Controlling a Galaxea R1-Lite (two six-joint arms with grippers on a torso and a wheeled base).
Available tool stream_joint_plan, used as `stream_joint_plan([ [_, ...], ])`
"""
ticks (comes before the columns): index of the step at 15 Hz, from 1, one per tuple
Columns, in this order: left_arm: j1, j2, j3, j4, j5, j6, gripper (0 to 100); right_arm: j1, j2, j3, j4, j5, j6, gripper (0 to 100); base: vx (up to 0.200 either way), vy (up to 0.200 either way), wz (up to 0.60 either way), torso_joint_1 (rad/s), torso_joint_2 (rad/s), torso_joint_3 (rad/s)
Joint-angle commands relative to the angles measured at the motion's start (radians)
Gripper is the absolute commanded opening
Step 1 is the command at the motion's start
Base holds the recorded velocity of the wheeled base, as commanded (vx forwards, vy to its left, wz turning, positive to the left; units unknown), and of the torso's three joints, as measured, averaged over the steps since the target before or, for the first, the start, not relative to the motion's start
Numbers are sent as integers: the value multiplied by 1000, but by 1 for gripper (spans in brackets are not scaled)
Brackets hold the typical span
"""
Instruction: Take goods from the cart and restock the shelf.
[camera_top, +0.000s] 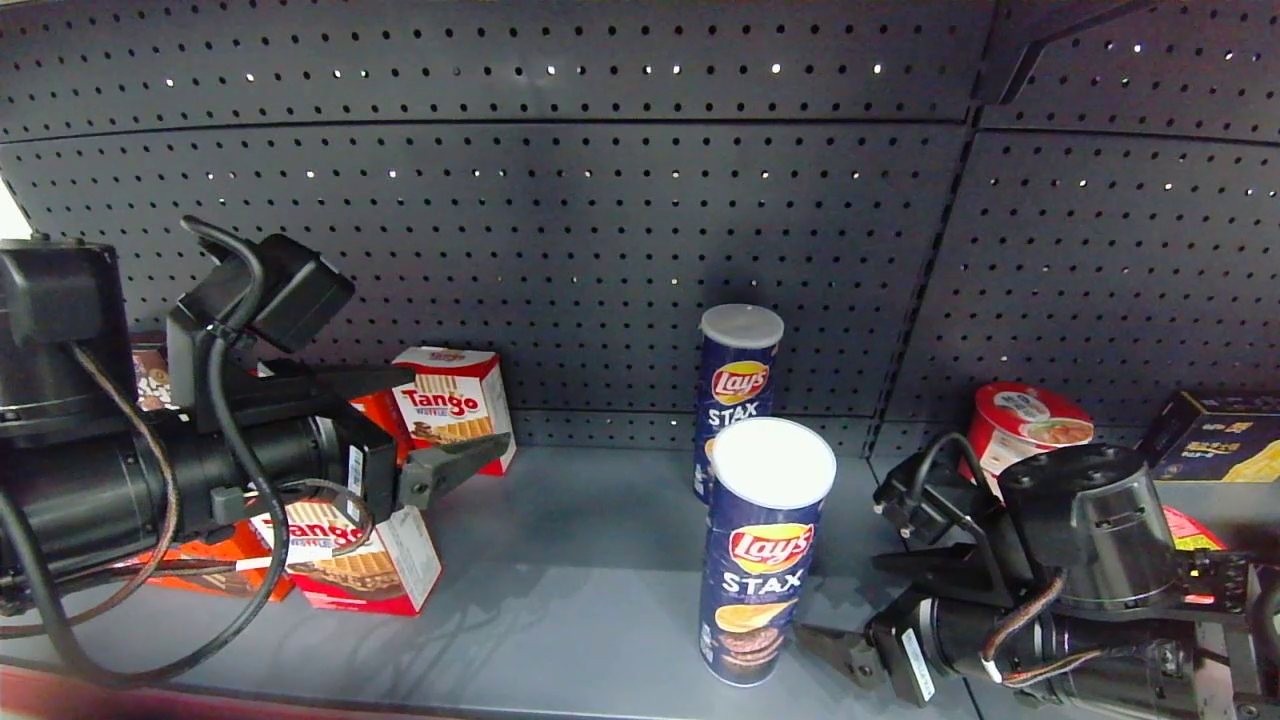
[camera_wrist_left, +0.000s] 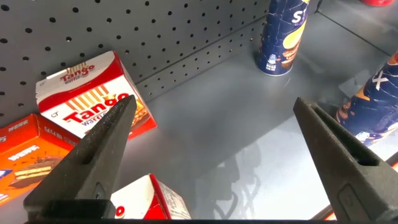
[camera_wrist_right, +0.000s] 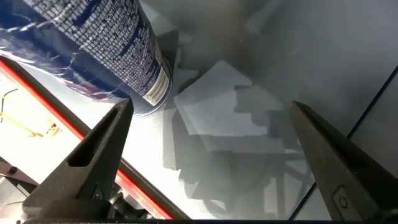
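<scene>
Two tall blue chip cans stand on the grey shelf (camera_top: 590, 570): the front can (camera_top: 765, 555) near the shelf edge, the rear can (camera_top: 738, 390) by the pegboard. My right gripper (camera_wrist_right: 211, 107) is open and empty, low at the front edge just right of the front can (camera_wrist_right: 93, 43), not touching it. My left gripper (camera_wrist_left: 214, 104) is open and empty too, hovering over the shelf's left part. A red and white wafer box (camera_wrist_left: 87, 93) stands upright beyond it, and another wafer box (camera_top: 365, 565) stands upright under the left arm.
Orange boxes (camera_top: 215, 565) lie at the far left. A red-lidded noodle cup (camera_top: 1025, 425) and a dark box (camera_top: 1215, 435) sit on the adjoining shelf section to the right. Bare shelf lies between the wafer boxes and the cans. A red strip (camera_wrist_right: 93, 137) marks the front edge.
</scene>
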Motion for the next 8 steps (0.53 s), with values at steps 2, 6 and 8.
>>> stream_joint_plan([
  [2, 0, 0, 0, 0, -2, 0, 100, 0, 9, -2, -2, 0, 0, 100, 0, 0, 0, 0, 0, 0],
  [6, 0, 0, 4, -1, -2, 0, 100, 0, 4, 3, -2, -2, 1, 100, 0, 0, 0, 0, 0, 0],
  [8, 0, -3, 9, -1, -2, 0, 100, 5, -4, 10, -2, -3, 1, 100, 0, 0, 0, 0, 0, 0],
])
